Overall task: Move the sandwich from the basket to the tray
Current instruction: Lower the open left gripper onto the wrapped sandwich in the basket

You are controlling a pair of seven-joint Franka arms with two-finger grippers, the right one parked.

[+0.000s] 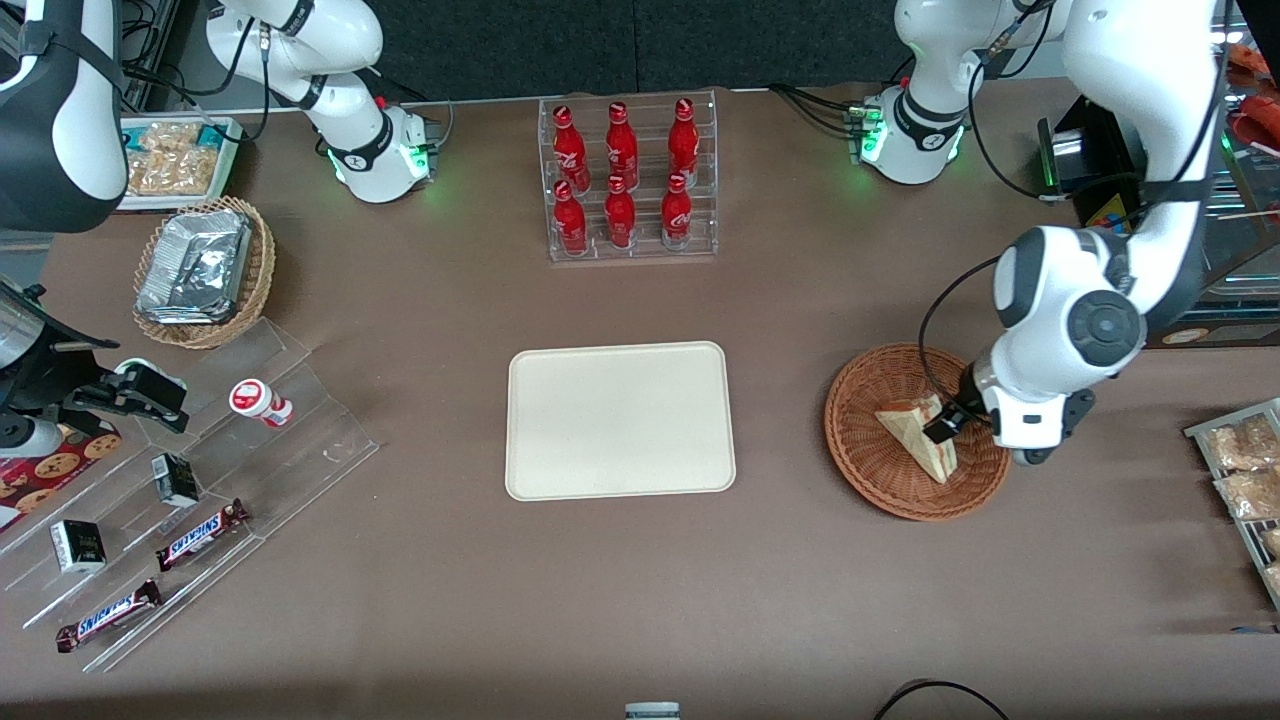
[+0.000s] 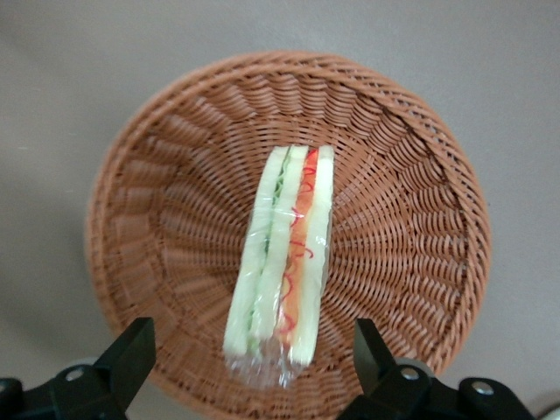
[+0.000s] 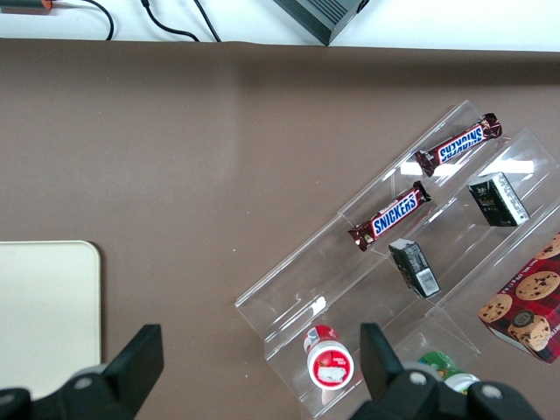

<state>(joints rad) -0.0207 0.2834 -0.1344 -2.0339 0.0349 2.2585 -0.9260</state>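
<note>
The sandwich (image 1: 922, 437) (image 2: 282, 262) lies in the basket (image 1: 868, 462) (image 2: 175, 175) at the front view's lower right, on the table (image 1: 450, 330). The tool (image 1: 948, 425) (image 2: 254, 367) hovers over it, fingers (image 2: 131, 350) spread apart. The tray (image 1: 619, 419) sits mid-frame, well apart.

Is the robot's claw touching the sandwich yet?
Apart. In the left wrist view the claw is open over the basket, and wicker shows between each finger and the sandwich, which lies between them.
</note>
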